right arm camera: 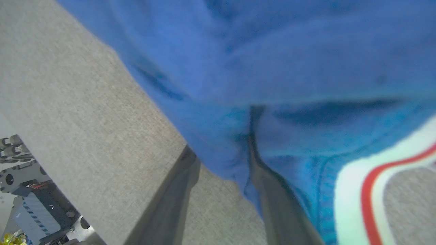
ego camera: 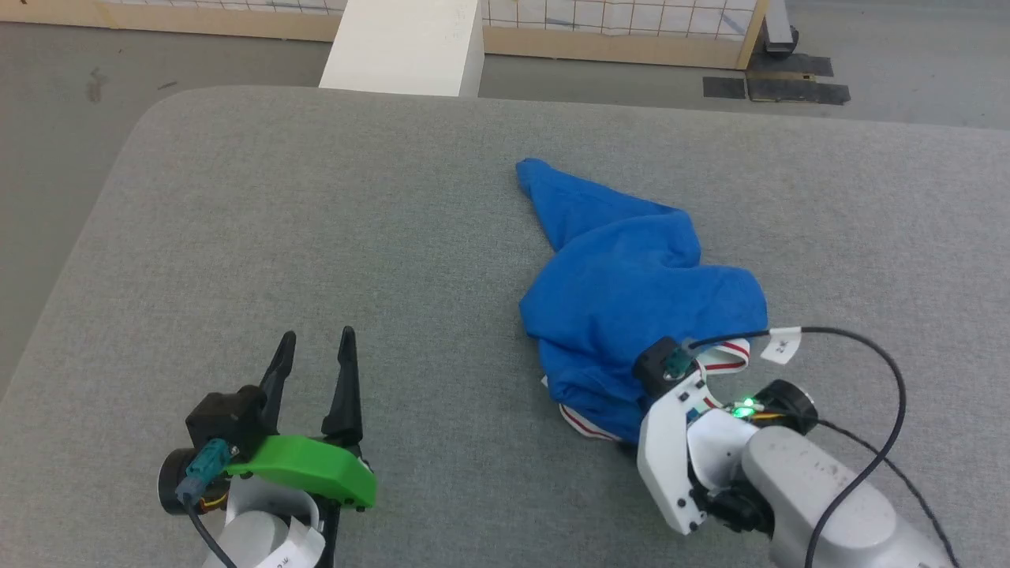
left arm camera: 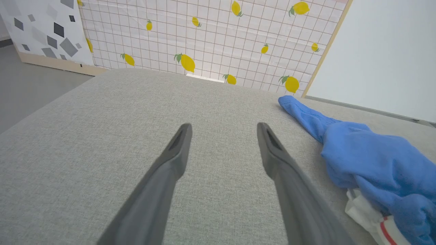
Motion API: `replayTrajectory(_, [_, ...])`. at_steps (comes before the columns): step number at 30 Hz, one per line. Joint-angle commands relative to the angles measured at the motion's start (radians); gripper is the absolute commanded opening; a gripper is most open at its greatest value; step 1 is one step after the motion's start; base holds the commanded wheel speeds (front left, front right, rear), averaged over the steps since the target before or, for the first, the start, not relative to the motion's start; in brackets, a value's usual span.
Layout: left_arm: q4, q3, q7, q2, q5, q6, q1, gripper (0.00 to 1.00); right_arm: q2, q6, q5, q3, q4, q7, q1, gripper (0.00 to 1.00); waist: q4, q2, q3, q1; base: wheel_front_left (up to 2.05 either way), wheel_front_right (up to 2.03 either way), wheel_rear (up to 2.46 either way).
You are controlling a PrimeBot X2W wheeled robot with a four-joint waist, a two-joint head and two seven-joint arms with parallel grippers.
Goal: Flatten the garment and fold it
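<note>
The right tool (right arm camera: 221, 146) could grab too many layers, because the T-shirt (ego camera: 631, 292) was scrunched up, and then it would not spread flat. Its fingers (right arm camera: 272, 197) poked into the blue edge; I could not tell if they pinched it. The left tool (ego camera: 317, 335) stood wide open, empty. The T-shirt lay heaped on the gray bench (ego camera: 316, 197), striped trim (ego camera: 734, 351) peeking out.

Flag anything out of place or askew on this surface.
The garment is the odd thing: bunched in a crumpled heap on the grey surface, one end trailing to a point, striped trim poking out underneath. Nothing spilled or damaged.
</note>
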Motion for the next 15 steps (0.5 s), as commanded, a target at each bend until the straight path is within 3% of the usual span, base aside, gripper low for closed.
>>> replayTrajectory(1, [0.007,0.006,-0.007,-0.003,0.018,-0.007,-0.014,1.0,-0.001,0.0,0.028,0.053,0.053,0.028,0.052,0.0,-0.004,0.012,-0.009,0.0,0.0,0.0,0.0])
replayTrajectory(9, [0.009,0.01,-0.007,0.002,0.027,-0.002,0.006,1.0,-0.003,0.0,0.055,0.146,-0.058,-0.11,-0.029,0.0,-0.032,0.012,-0.062,0.0,0.0,0.0,0.0])
replayTrajectory(15, [0.003,0.007,-0.006,0.007,0.026,0.002,0.019,1.0,0.029,0.0,0.024,0.094,-0.182,-0.238,-0.085,0.0,-0.056,0.012,-0.087,0.0,0.0,0.0,0.0])
